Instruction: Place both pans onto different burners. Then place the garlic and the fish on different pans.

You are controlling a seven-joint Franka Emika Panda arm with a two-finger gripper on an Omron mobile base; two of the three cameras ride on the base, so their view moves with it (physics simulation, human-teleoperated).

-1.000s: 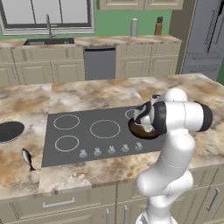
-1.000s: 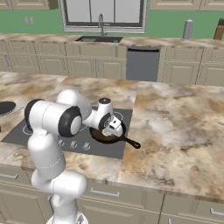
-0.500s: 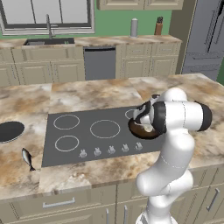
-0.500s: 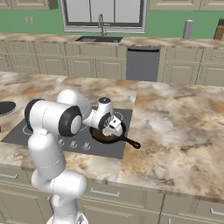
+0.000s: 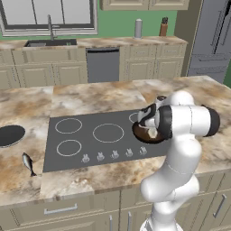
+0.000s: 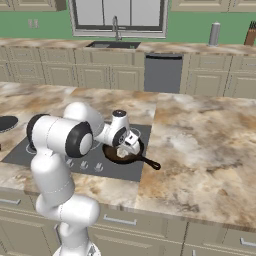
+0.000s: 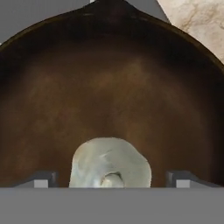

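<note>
End effector (image 7: 111, 179) wider, apparently over garlic (image 7: 110, 164)

A green painted wall (image 5: 117, 20) is running across the back at twelve o'clock, with a white-framed window (image 6: 118, 15) sitting above a dark recessed sink (image 5: 48, 43) and its slim metal tap (image 5: 50, 27). Beige panelled cabinets (image 6: 60, 75) are lining that wall under a mottled tan marble countertop (image 6: 210, 130), flanking a grey steel dishwasher front (image 5: 103, 65). At two o'clock in the left base view a tall grey steel refrigerator (image 5: 212, 40) is standing. Even, flat light is falling everywhere.
</note>
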